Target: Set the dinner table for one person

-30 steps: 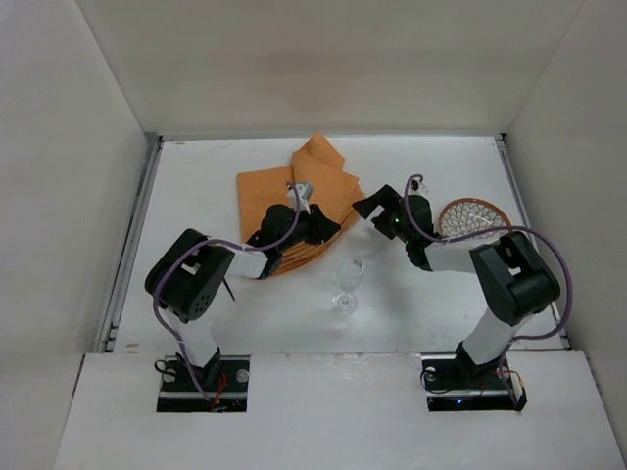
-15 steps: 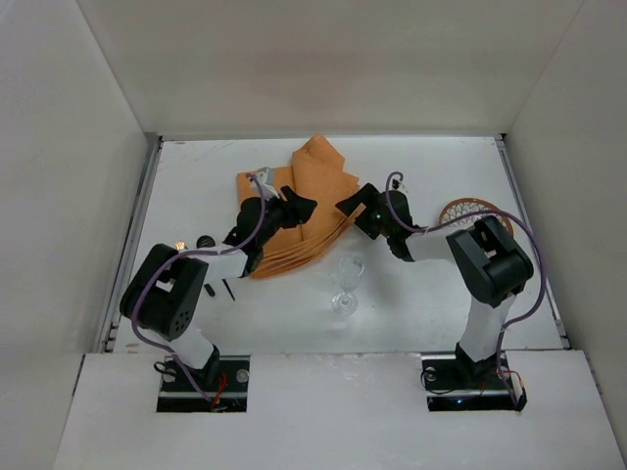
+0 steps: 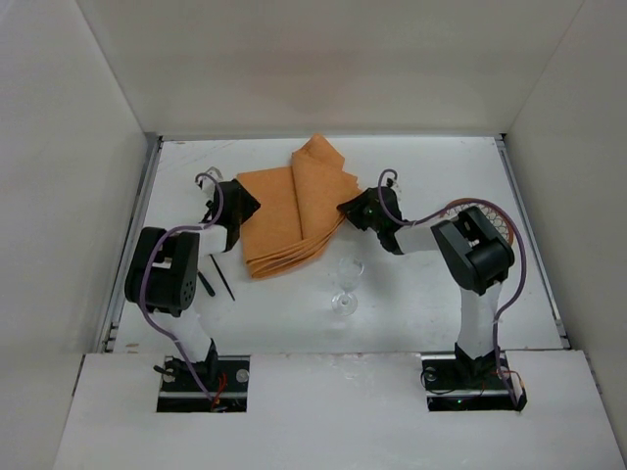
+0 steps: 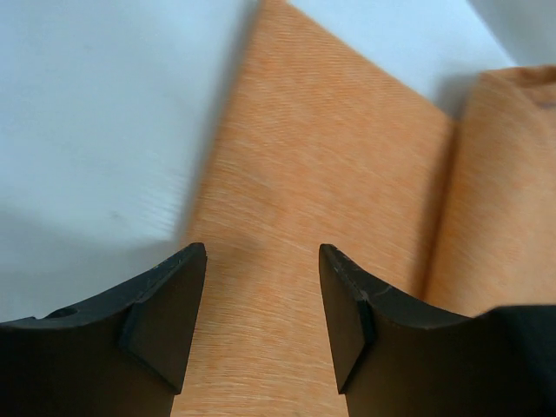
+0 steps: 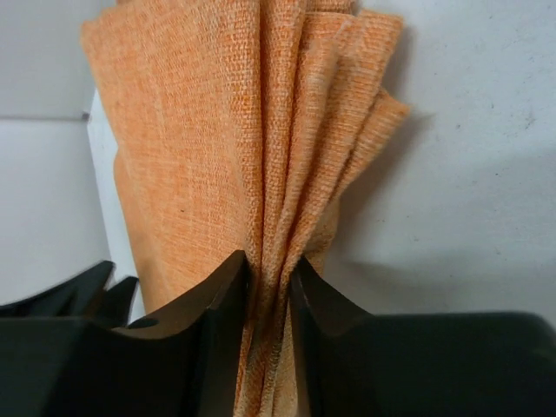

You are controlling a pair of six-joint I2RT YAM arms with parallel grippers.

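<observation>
1. Two arms reach out over the dinner table (image 3: 411, 166), the big white surface with metal rails along its sides that carries everything else.
2. An orange cloth (image 3: 294, 211), folded into several layers, lies across the middle of the table towards its far half.
3. The right gripper (image 5: 269, 269) is at the cloth's right-hand corner, and its jaws are drawn in narrow and pinch a bunch of the folded layers between them.
4. The left gripper (image 4: 261, 261) sits at the cloth's left edge with its jaws standing apart. Only flat cloth shows in the gap below, and nothing is clamped.
5. A clear wine glass (image 3: 345, 284) stands upright just in front of the cloth's near edge, between the two arms and apart from both grippers.
6. A round patterned plate (image 3: 495, 215) lies at the right, largely hidden behind the right arm's elbow and its purple cable.
7. Two thin dark pieces (image 3: 223, 277) lie on the table beside the left arm. They are too small to identify.
</observation>
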